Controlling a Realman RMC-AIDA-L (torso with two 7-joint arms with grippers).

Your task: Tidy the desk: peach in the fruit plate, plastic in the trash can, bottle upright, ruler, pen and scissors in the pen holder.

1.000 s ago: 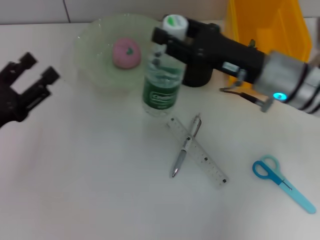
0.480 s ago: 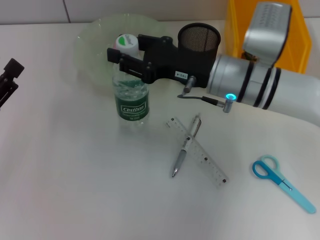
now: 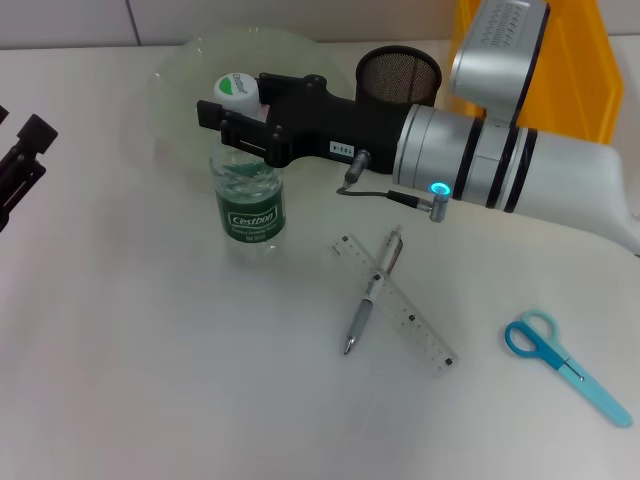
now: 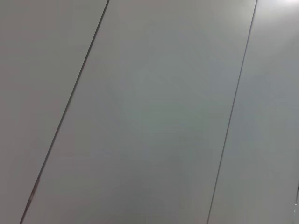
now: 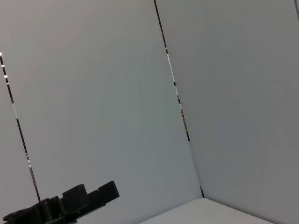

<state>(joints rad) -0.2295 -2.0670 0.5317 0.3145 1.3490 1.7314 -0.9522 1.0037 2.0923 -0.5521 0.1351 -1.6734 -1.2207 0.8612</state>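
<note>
Head view: right gripper (image 3: 243,125) reached across the counter (image 3: 150,380), jaws clamped on the neck of the bottle (image 3: 247,170), just under its white cap. Bottle upright, base on the counter, just in front of the fruit plate (image 3: 185,75); peach hidden behind arm and bottle. Mesh pen holder (image 3: 398,75) standing behind the right arm, yellow trash can (image 3: 590,70) at the far right corner. Pen (image 3: 372,290) lying crossed over the clear ruler (image 3: 395,315) near mid-counter, touching. Blue scissors (image 3: 565,365) flat on the counter, well apart to the right. Left gripper (image 3: 18,165) at the left edge, mostly out of frame; jaws impossible to judge.

Left wrist view: only grey wall panels with thin seams.

Right wrist view: grey wall panels, a corner of pale counter, and a dark gripper part low in the picture; unclear which arm's.
</note>
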